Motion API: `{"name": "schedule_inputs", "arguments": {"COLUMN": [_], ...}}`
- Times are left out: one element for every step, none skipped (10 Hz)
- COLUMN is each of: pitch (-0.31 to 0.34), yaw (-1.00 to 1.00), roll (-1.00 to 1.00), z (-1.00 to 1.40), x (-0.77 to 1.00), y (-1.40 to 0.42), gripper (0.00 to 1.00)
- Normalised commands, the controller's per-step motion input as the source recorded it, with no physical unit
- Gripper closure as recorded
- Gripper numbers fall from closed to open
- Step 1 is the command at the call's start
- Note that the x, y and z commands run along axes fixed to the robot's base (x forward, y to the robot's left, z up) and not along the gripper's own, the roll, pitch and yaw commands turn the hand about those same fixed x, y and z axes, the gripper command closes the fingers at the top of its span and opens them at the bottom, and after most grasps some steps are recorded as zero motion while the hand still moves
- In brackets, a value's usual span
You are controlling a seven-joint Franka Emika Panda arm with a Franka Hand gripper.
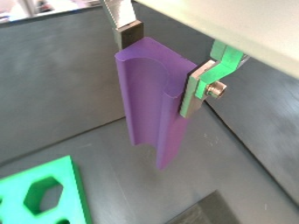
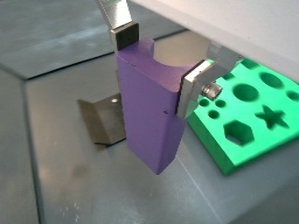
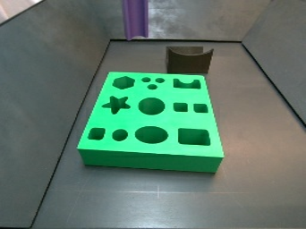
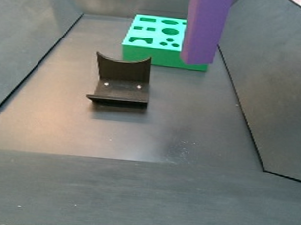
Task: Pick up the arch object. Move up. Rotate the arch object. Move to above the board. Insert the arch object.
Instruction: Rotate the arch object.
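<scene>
Both wrist views show fingers (image 1: 163, 59) gripping arch object (image 1: 156, 105); side views don't

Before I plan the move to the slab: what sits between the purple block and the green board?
Nothing: in a side view, only bare dark floor shows between the purple block, held by the gripper, and the green board.

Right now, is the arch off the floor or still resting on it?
Off the floor. The gripper is shut on the arch, which hangs upright; in both wrist views its lower end is clear of the floor, beside the board.
</scene>
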Motion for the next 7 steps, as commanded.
{"name": "schedule_inputs", "arguments": {"pitch": [0.053, 0.055, 0.058, 0.065, 0.068, 0.078, 0.09], "yaw": [-1.0, -1.0, -1.0, -1.0, -1.0, -1.0, -1.0], "roll": [-0.04, -0.04, -0.05, -0.05, -0.06, -0.06, -0.07], "z": [-0.04, -0.02, -0.01, 0.0, 0.0, 0.01, 0.01], "x": [0.03, 0.03, 0.04, 0.04, 0.04, 0.03, 0.03], "y": [0.01, 0.01, 0.01, 0.01, 0.01, 0.01, 0.01], "gripper": [1.0, 1.0, 1.0, 1.0, 1.0, 1.0, 1.0]}}
